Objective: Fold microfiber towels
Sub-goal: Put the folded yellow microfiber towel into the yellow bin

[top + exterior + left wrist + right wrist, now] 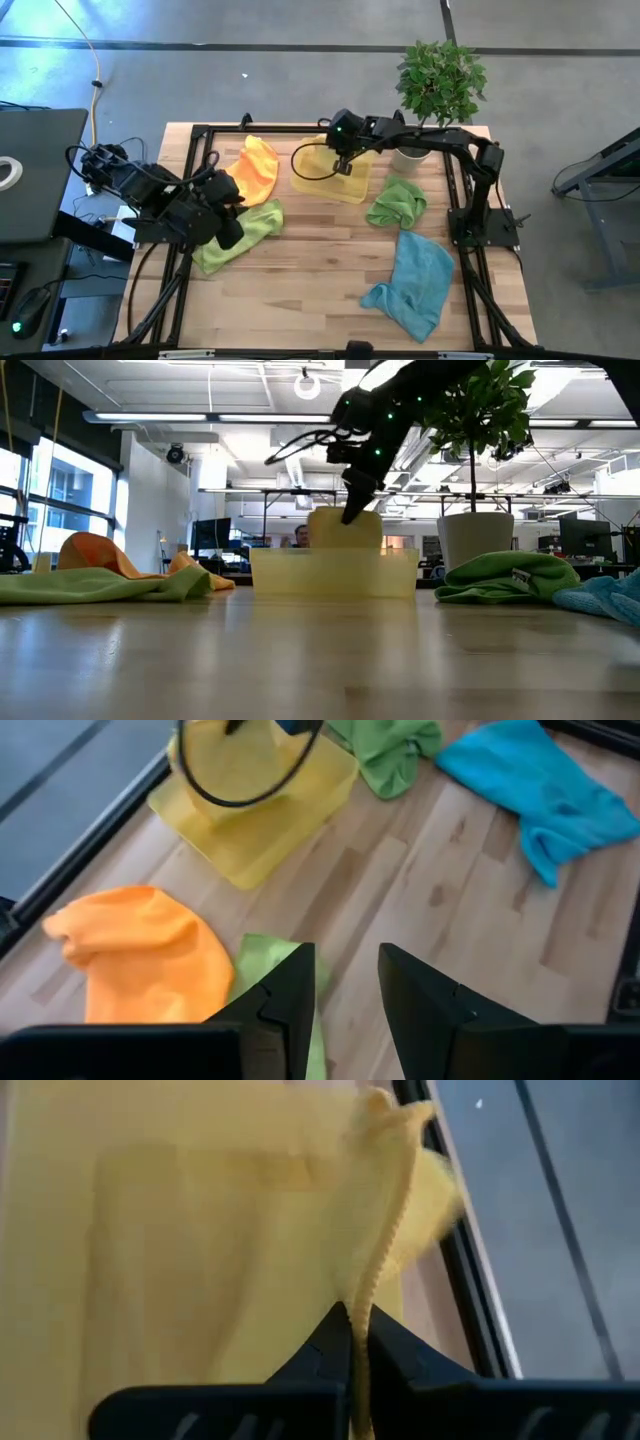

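Right gripper (352,1325) pinches yellow towel (390,1230) over yellow tray (352,190); left gripper (345,990) parted, empty.

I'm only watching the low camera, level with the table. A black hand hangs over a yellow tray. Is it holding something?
Observer: Yes. The right hand is shut on the edge of a yellow towel, lifted over the yellow tray.
Operator: Is there another arm?
Observer: The left hand hovers over a light green towel, fingers apart, holding nothing.
Operator: And the orange lump at the left?
Observer: It's an orange towel, crumpled beside the tray.
Operator: Anything blue?
Observer: A teal towel lies bunched near the table's front.
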`<action>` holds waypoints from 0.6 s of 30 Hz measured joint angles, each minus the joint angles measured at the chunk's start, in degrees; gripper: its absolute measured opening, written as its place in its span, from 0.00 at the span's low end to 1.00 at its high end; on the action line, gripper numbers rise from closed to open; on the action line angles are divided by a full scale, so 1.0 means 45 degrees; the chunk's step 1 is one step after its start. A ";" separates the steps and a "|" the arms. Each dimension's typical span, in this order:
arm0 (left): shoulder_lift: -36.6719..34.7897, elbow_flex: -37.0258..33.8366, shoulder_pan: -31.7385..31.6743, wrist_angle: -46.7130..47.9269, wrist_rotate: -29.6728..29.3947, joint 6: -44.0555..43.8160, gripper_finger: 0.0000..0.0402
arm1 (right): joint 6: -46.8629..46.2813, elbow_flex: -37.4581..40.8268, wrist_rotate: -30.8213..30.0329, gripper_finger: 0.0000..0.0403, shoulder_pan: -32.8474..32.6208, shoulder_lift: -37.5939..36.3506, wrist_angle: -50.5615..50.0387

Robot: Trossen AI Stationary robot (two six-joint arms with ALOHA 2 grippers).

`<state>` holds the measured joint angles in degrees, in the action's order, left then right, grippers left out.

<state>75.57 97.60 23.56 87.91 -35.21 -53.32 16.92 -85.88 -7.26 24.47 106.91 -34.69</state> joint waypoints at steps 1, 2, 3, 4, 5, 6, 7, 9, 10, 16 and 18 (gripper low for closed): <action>0.0000 0.0000 -0.0074 0.0012 -0.0055 0.0000 0.25 | -0.0029 0.0086 0.0130 0.00 0.0090 0.0000 0.0012; 0.0000 0.0000 -0.0149 0.0066 -0.0075 0.0000 0.25 | -0.0052 0.0129 0.0281 0.00 0.0169 0.0000 0.0009; 0.0000 0.0000 -0.0226 0.0133 -0.0085 0.0005 0.25 | -0.0070 0.0185 0.0391 0.00 0.0229 0.0000 0.0037; 0.0000 0.0000 -0.0291 0.0215 -0.0086 0.0005 0.25 | -0.0076 0.0222 0.0385 0.00 0.0254 0.0000 0.0041; 0.0000 0.0000 -0.0346 0.0287 -0.0092 0.0007 0.25 | -0.0093 0.0243 0.0389 0.00 0.0261 0.0000 0.0042; 0.0000 0.0000 -0.0384 0.0312 -0.0095 0.0009 0.25 | -0.0192 0.0250 0.0390 0.00 0.0233 0.0000 0.0038; 0.0000 0.0000 -0.0432 0.0317 -0.0090 0.0010 0.25 | -0.0356 0.0248 0.0394 0.00 0.0175 -0.0002 0.0038; 0.0000 0.0000 -0.0526 0.0318 -0.0090 0.0006 0.25 | -0.0751 0.0056 0.0434 0.00 0.0046 -0.0036 -0.0230; 0.0000 0.0000 -0.0573 0.0322 -0.0090 0.0005 0.25 | -0.1025 -0.0109 0.0480 0.00 -0.0019 -0.0054 -0.0251; 0.0005 0.0000 -0.0673 0.0320 -0.0090 -0.0061 0.25 | -0.4183 -0.1346 0.0986 0.00 -0.0137 -0.0092 -0.0233; 0.0005 0.0000 -0.0673 0.0318 -0.0081 -0.0142 0.25 | -0.5747 -0.1514 0.0941 0.00 -0.0137 -0.0095 -0.0291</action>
<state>75.59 97.60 20.53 89.34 -35.57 -53.96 -8.94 -92.69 -3.03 23.86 106.49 -36.00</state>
